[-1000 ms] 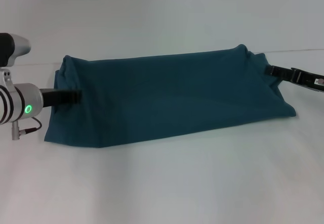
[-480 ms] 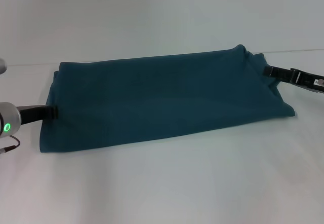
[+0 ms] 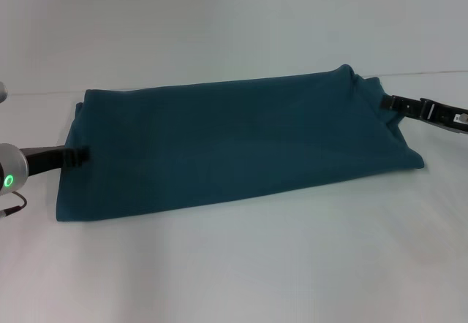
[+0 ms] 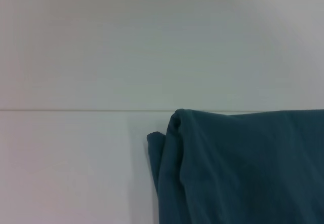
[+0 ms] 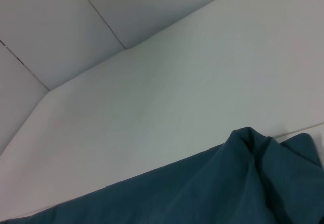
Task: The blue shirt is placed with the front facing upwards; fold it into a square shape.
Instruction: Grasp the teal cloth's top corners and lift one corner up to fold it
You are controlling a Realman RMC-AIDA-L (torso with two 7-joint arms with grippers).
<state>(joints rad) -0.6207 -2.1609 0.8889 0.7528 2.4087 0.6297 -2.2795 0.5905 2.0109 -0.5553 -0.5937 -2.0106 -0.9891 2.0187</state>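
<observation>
The left gripper (image 3: 79, 155) and right gripper (image 3: 389, 104) sit at opposite ends of the blue shirt (image 3: 234, 144) — whether clamped I cannot tell — which lies on the white table (image 3: 241, 264) as a long band, cross-folds remaining.

light: bright, even | shadows: faint, soft | glare: mild | focus: soft

- The long, folded dark teal-blue cotton shirt (image 3: 234, 144) spans the middle of the white surface (image 3: 241, 264).
- Bare surface lies open in front of and behind it.
- The left tool (image 3: 77, 155) and right tool (image 3: 391, 104) occupy its two ends.
</observation>
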